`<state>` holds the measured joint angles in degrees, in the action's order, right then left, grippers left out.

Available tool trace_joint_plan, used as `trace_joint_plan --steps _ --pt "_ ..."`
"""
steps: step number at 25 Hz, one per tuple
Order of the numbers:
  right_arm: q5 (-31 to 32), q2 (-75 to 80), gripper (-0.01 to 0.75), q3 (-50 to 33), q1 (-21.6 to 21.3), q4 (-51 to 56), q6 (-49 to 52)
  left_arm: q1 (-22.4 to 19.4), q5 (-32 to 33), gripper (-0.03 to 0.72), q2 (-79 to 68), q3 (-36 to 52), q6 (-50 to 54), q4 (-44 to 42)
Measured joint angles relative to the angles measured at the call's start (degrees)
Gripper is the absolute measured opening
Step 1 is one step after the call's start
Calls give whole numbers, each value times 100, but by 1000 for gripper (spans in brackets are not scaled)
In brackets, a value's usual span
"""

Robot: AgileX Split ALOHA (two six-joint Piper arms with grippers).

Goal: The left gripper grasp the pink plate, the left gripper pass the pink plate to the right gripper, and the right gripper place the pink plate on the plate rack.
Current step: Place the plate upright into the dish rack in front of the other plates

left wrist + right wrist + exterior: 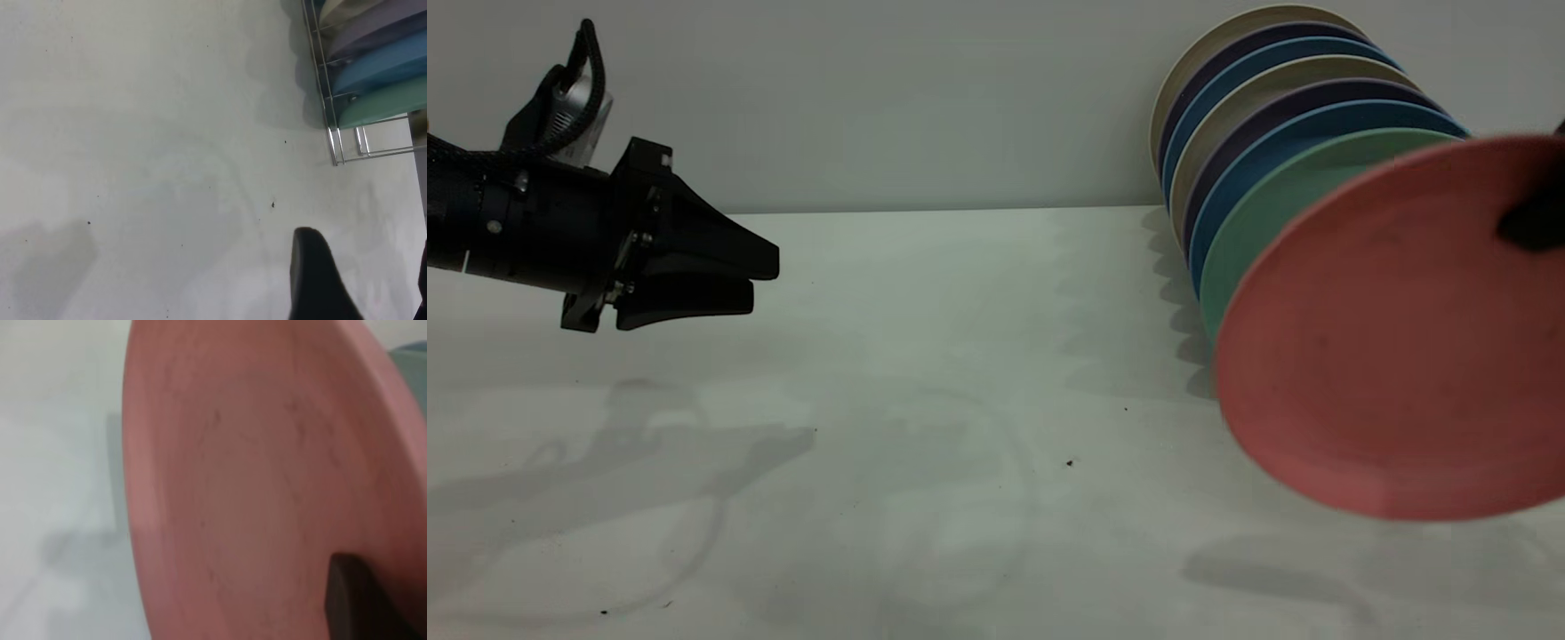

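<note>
The pink plate (1387, 347) is held tilted above the table, just in front of the mint-green plate (1280, 200) at the near end of the row. My right gripper (1534, 222) is shut on the pink plate's upper right rim. In the right wrist view the plate (253, 487) fills the picture, with one black finger (357, 600) pressed on its face. My left gripper (760, 280) hovers at the far left above the table, open and empty. The plate rack (333, 127) shows only in the left wrist view, beyond the left gripper (365, 239); in the exterior view the plates hide it.
Several plates stand on edge in the rack at the back right: cream (1227, 44), purple, blue (1254, 178) and mint green. The white table (960, 400) stretches between the two arms, with a grey wall behind it.
</note>
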<state>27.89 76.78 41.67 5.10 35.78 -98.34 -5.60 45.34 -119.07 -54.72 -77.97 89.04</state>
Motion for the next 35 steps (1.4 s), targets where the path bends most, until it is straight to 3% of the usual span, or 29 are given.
trace_joint_plan --steps 12,22,35 --pt "246 833 92 1400 0 -1250 375 0 -6 410 0 0 12 -258" --pt "932 1608 92 2846 0 -1758 675 0 -140 410 0 0 17 -385" --pt "937 2176 92 3340 0 -1870 847 0 -224 410 0 0 22 -408"
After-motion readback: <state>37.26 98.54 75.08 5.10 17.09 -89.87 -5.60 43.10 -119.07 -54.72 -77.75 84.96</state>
